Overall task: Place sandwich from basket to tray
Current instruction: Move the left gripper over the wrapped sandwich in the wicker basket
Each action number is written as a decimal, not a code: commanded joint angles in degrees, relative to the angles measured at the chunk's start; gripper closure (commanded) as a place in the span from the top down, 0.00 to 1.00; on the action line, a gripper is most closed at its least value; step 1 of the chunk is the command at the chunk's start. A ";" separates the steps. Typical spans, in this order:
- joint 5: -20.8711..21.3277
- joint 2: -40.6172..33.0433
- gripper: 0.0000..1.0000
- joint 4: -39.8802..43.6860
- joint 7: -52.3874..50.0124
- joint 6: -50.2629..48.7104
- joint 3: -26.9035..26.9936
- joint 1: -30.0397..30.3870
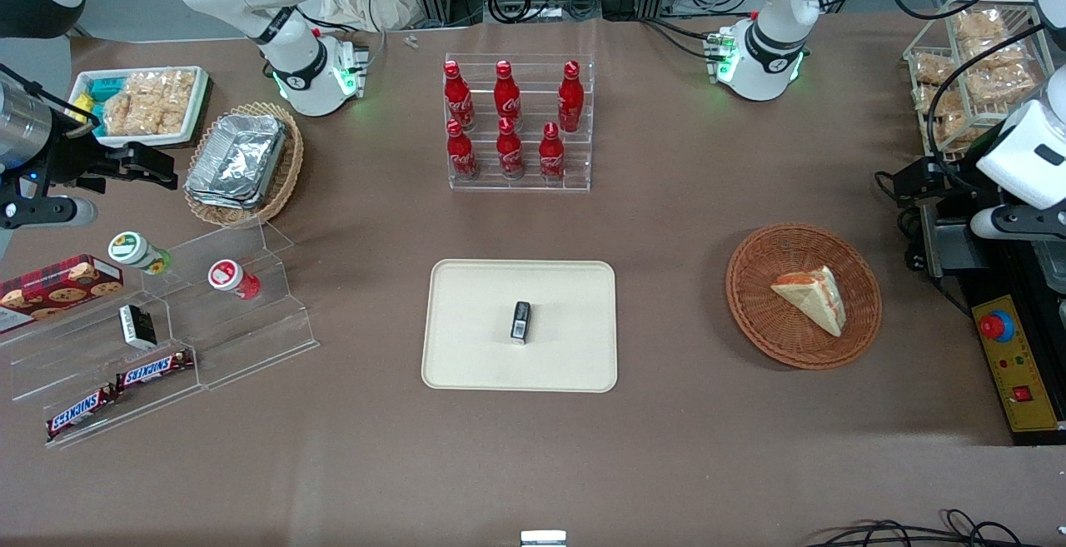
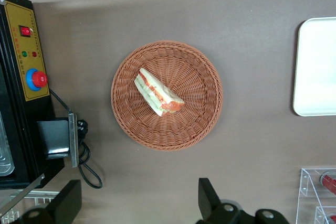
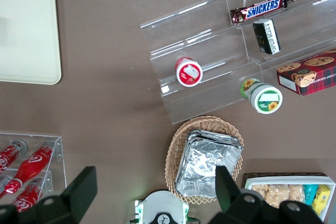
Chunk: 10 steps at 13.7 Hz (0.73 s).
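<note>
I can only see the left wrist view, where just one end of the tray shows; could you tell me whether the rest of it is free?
Observer: Not quite. A small black packet lies near the middle of the tray.
Operator: Thank you. My gripper hangs open near the basket with the sandwich. What lies further along the table?
Observer: A clear stepped stand holding Snickers bars, toward the parked arm's end, apart from the tray.
Operator: And farther from the front camera?
Observer: A clear rack of six red bottles.

SNICKERS — on two bars (image 1: 155, 369) (image 1: 79, 410) on acrylic steps; bottle script not legible.
</note>
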 commanded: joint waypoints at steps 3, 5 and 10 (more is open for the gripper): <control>-0.08 1.44 1.00 1.41 -1.49 -0.08 -0.03 -0.22; 0.19 1.70 1.00 1.24 -3.93 -0.08 -0.03 -0.22; 0.98 3.73 1.00 -4.54 -23.27 5.70 -0.47 -0.22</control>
